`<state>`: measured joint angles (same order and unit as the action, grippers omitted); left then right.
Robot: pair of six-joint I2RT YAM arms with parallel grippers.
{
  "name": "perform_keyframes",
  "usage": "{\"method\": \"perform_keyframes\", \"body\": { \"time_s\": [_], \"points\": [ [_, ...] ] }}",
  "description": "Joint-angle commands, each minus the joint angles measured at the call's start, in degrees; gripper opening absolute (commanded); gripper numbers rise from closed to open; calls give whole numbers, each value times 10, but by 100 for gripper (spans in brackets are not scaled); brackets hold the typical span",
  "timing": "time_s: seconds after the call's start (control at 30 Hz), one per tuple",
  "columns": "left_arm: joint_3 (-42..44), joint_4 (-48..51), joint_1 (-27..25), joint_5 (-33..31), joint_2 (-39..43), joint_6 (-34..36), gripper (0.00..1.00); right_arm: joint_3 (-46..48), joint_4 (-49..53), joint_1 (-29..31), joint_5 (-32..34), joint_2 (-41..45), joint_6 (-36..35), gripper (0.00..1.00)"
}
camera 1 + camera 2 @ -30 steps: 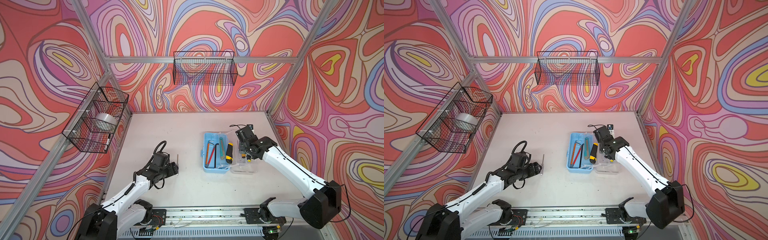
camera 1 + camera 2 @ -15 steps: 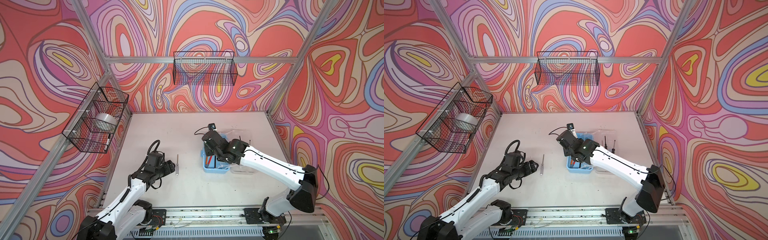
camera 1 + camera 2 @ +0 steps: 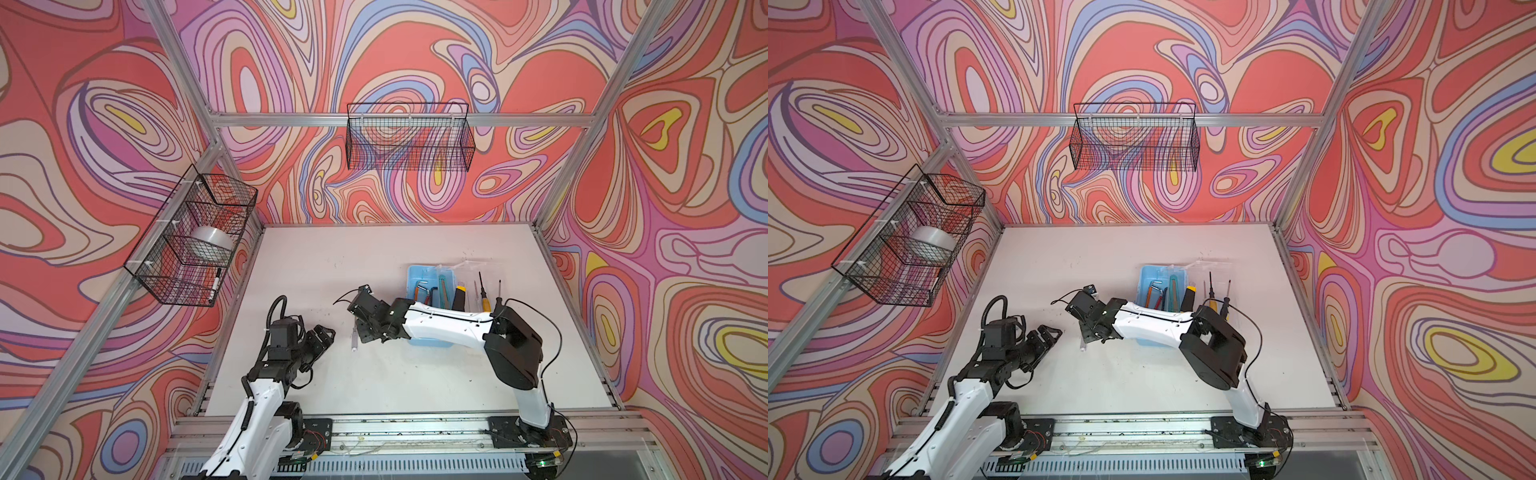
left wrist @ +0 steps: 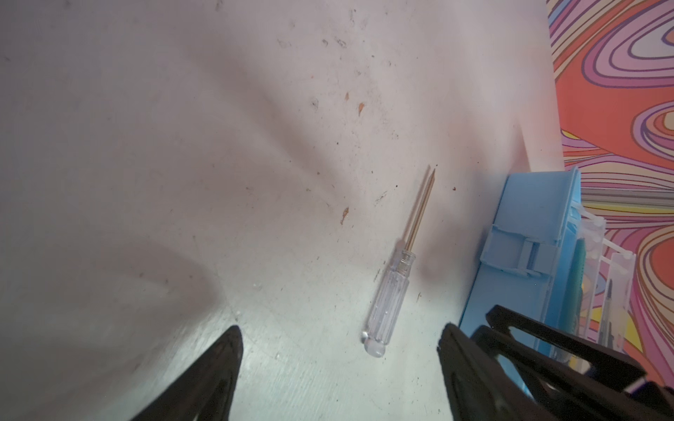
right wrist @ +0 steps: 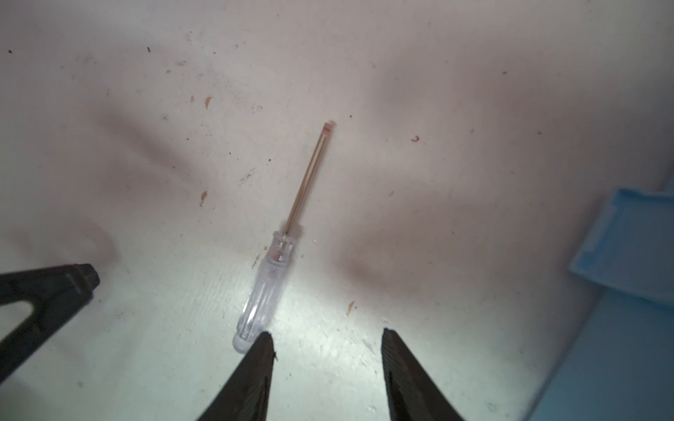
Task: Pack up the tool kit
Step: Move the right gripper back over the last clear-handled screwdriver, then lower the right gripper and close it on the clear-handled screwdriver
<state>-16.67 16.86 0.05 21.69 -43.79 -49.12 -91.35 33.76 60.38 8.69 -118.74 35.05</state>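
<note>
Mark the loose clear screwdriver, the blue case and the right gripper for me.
clear screwdriver (image 5: 264, 291), right wrist view, on its clear handle.
blue case (image 3: 417, 274), in a top view, on the bare far corner of its base.
right gripper (image 5: 327, 333), right wrist view, midway between its open fingertips.

A small clear-handled screwdriver (image 4: 388, 291) lies on the white table (image 3: 332, 257), left of the light-blue plastic case (image 3: 415, 272). Coloured L-shaped hex keys (image 3: 422, 290) lie inside this case.

White shells, black joints and looped black cables mark the left arm (image 3: 266, 399) and right arm (image 3: 449, 328)
</note>
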Motion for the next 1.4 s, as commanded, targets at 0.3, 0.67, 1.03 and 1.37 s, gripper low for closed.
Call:
{"method": "perform_keyframes", "body": {
  "time_s": [0.3, 0.67, 1.03, 1.37],
  "points": [
    [-12, 13, 4, -5, 8, 13, 85, -68, -6, 5, -48, -72, 9, 43],
    [-8, 16, 4, -11, 8, 19, 85, -114, 31, 5, -46, -119, 7, 38],
    [-5, 15, 4, -13, 7, 21, 85, -131, 53, 7, -37, -145, 7, 34],
    [-2, 6, 4, -14, 3, 19, 84, -136, 71, 18, -16, -156, 7, 29]
  ]
}}
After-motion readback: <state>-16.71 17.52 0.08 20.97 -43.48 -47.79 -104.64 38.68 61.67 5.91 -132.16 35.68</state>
